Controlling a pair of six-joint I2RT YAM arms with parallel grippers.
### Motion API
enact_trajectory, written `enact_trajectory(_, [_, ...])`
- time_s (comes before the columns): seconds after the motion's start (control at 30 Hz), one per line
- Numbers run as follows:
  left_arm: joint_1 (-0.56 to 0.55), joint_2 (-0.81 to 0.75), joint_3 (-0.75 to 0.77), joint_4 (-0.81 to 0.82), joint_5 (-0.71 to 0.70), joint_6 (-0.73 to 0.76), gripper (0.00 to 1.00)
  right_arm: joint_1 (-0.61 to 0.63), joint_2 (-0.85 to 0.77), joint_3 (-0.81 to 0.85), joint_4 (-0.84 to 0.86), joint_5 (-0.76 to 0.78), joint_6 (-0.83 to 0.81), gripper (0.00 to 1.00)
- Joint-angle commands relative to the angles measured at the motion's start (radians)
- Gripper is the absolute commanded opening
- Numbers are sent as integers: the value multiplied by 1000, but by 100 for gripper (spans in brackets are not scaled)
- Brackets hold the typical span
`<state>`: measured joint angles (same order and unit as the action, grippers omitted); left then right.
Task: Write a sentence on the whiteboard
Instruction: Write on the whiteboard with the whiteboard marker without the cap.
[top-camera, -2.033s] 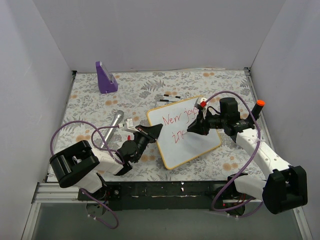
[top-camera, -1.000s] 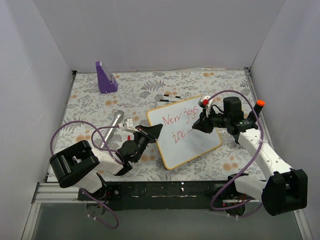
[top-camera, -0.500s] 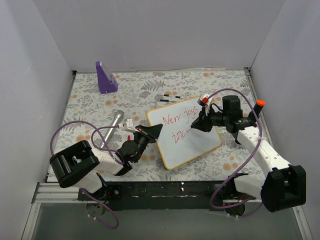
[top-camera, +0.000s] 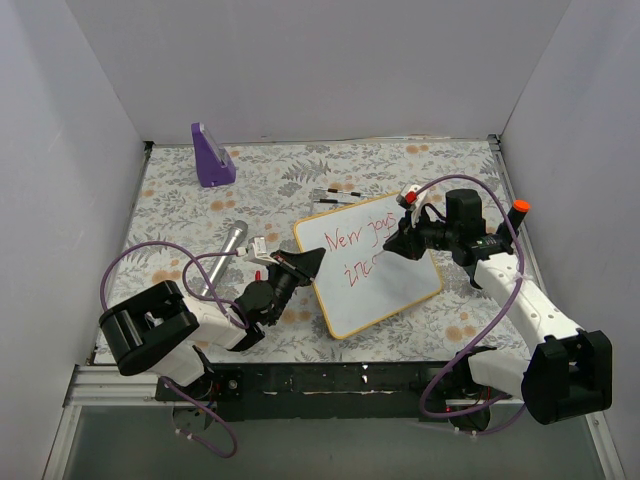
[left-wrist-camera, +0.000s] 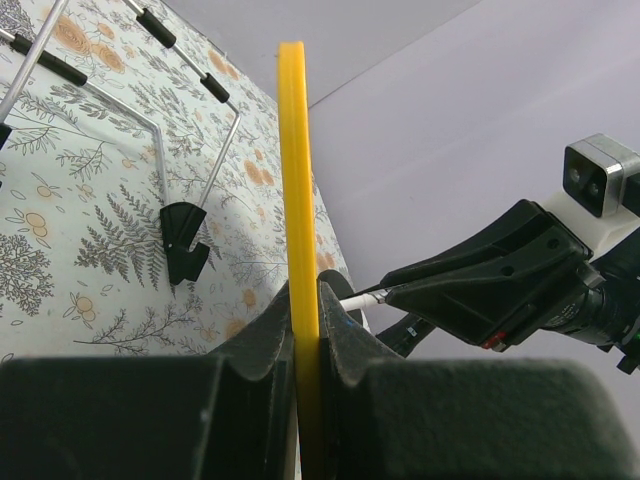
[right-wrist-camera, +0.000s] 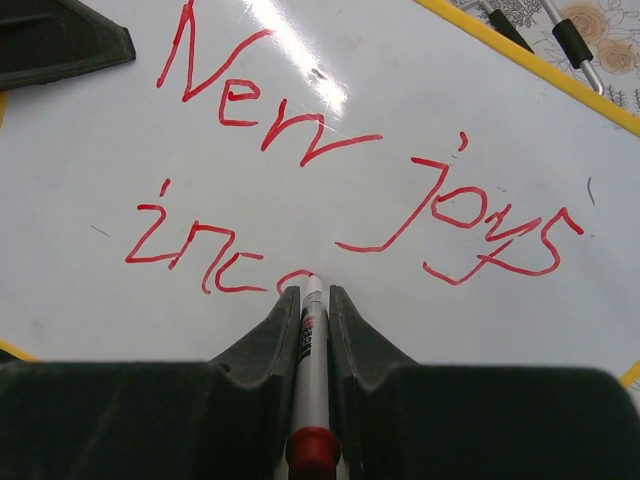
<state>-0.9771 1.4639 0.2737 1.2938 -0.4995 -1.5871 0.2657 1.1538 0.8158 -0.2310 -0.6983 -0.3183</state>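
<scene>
- Now, the whiteboard (top-camera: 395, 290) sits askew on the floral table cover (top-camera: 180, 210), right of centre and between the two arms.
- The sentence (right-wrist-camera: 330, 190) runs in red over two lines: "New joys" above, and below it "inc" with one more curved stroke begun (that last letter is unfinished and unclear).
- A red-capped marker (right-wrist-camera: 312, 345) has its tip touching the board at the end of the lower line.
- The right gripper (top-camera: 392, 247) is clamped on that marker, a finger pressed on either side of the barrel.
- The left gripper (left-wrist-camera: 305, 300) is pinched on the board's yellow frame at its near left edge.
- A bent wire stand (top-camera: 335, 195) with black tips lies just beyond the board's far edge.
- A silver cylinder (top-camera: 224, 255) lies left of the board, near the left arm.
- A purple block (top-camera: 211, 155) stands well apart, by the back wall.
</scene>
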Motion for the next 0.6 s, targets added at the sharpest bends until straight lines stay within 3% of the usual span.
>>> enact_trajectory(0.0, [-6, -25, 4, 206, 22, 47, 0, -3, -11, 26, -45, 29, -42, 1])
enact_trajectory(0.57, [-5, -11, 9, 214, 27, 42, 0, -3, -54, -1, -120, -61, -84, 1])
